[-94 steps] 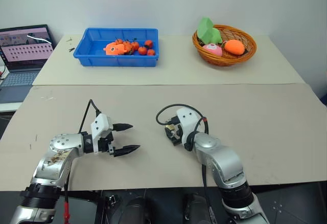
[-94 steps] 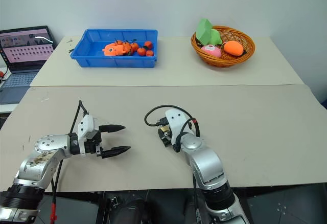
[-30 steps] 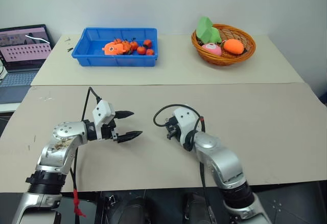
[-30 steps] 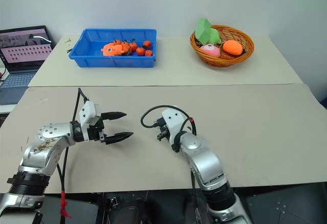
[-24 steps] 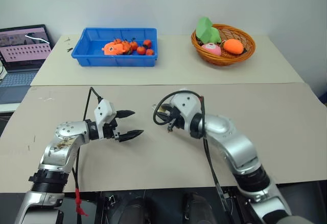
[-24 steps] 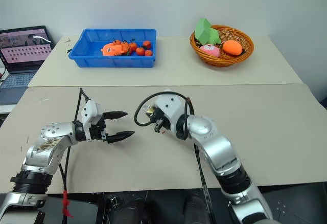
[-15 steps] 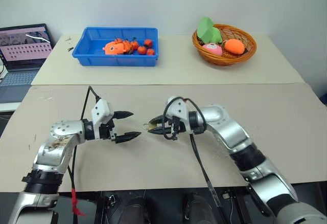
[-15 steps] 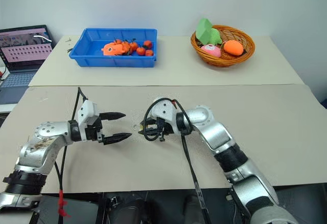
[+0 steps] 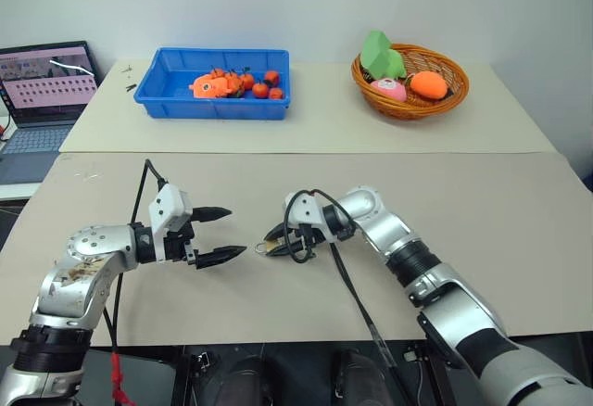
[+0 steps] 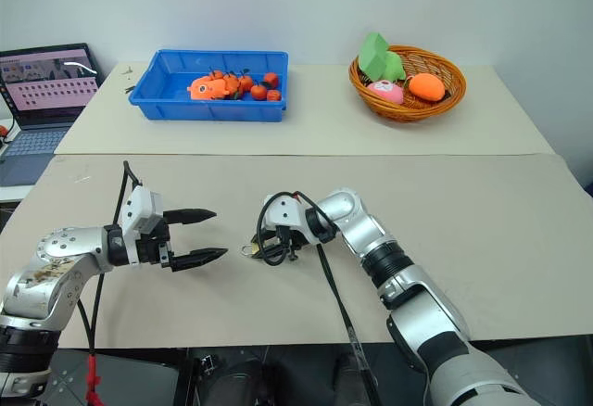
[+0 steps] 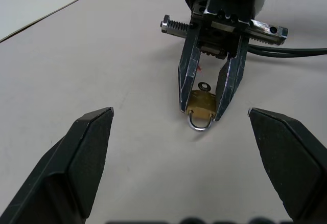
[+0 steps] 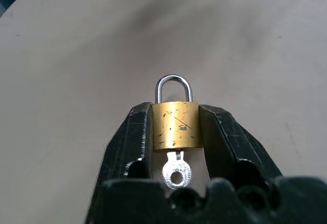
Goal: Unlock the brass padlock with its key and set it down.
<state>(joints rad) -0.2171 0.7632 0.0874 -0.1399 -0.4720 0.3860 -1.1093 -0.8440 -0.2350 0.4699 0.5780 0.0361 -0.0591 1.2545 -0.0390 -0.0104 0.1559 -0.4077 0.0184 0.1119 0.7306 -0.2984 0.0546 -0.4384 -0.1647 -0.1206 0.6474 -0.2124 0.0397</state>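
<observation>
Our right gripper (image 12: 176, 132) pinches small gold-brass padlock (image 12: 177, 125) by its sides, low over beige tabletop (image 9: 482, 193); silver shackle faces our left gripper (image 9: 225, 233), fingers spread wide; thin silvery key (image 12: 177, 170) trails from its base.

One brass padlock (image 12: 177, 124), one key (image 12: 177, 171), one blue bin (image 9: 212, 85), one wicker basket (image 9: 410, 82), one laptop (image 9: 44, 91).

**Padlock held mid-counter, bins behind**

The brass padlock (image 12: 175, 125) sits between the right gripper's (image 9: 271, 241) jaws, the silvery metal key (image 12: 177, 170) in its base. The left gripper (image 9: 225, 234) lies just left. Behind stand a blue plastic bin (image 9: 176, 105) left, a woven wicker basket (image 9: 451, 95) right, on the beige counter (image 9: 278, 151).
</observation>
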